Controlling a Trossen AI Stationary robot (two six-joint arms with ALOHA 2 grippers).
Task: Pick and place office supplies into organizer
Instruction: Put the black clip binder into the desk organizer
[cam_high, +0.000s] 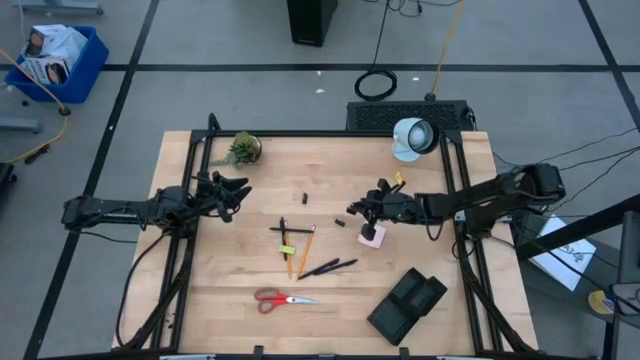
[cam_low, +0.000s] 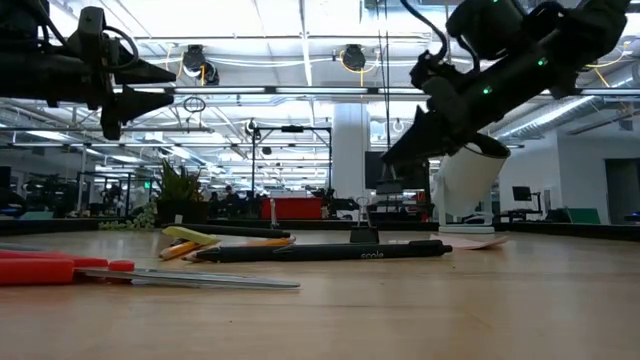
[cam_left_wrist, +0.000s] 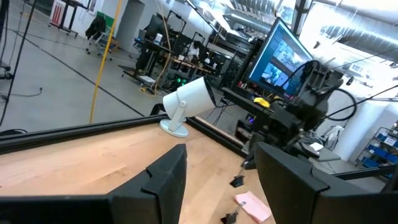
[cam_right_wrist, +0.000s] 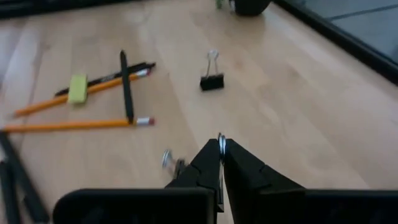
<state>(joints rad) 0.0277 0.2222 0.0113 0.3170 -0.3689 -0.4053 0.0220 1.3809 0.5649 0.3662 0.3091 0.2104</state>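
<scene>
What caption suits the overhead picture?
Two robot arms hover above pencils, pens, scissors and a black organizer.

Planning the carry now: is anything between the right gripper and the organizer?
Only the pink sticky-note pad, lying flat just beside the right gripper on the organizer side. Nothing upright shows on that stretch; the pens lie off to the side.

Only one marking shows: small pale lettering on the barrel of the black pen (cam_low: 320, 252) lying across the table in the low view, too small to read with certainty; nothing else carries legible text
</scene>
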